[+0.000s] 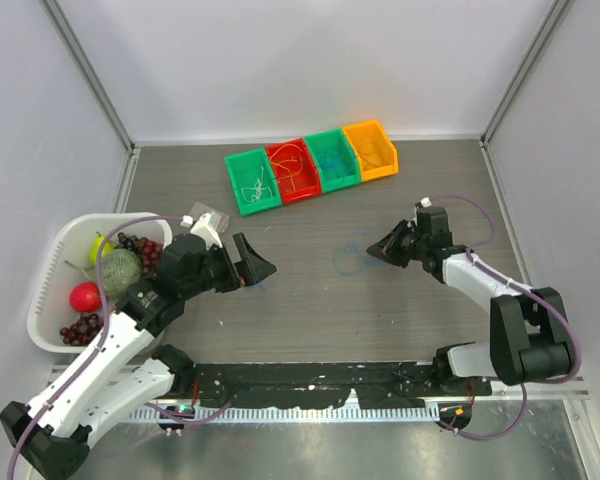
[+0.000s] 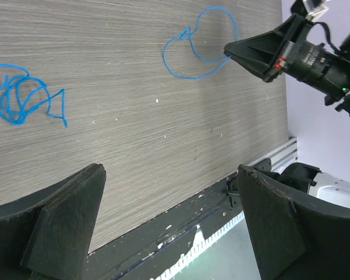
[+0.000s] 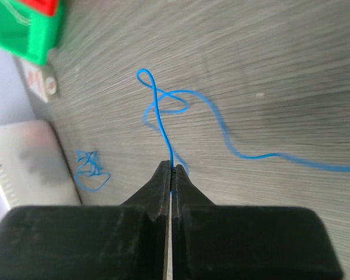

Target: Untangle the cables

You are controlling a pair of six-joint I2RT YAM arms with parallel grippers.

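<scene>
"At mid-table, which arm has the blue cable (image 3: 158,114)?" the first observer asks.

"The right gripper (image 3: 170,167)," says the second. "Its fingers are pressed together with barely a hairline between them, and the strand is pinched right at the tips. From there it runs straight ahead, away from the fingers, into a small knot of loops. A long tail trails off to one side across the table (image 1: 310,320)."

"And the left gripper (image 2: 170,170)?"

"Wide open, holding nothing. The held loop lies ahead of it, well apart. A second, small blue tangle (image 2: 17,96) lies nearer, off to one side of its fingers, flat on the wood."

"So what does the move turn on?"

"Probably on that knot sitting between the two arms, along the strand's own line. The left arm looks better placed to reach in and take the far side while the right pulls away along that axis."
</scene>
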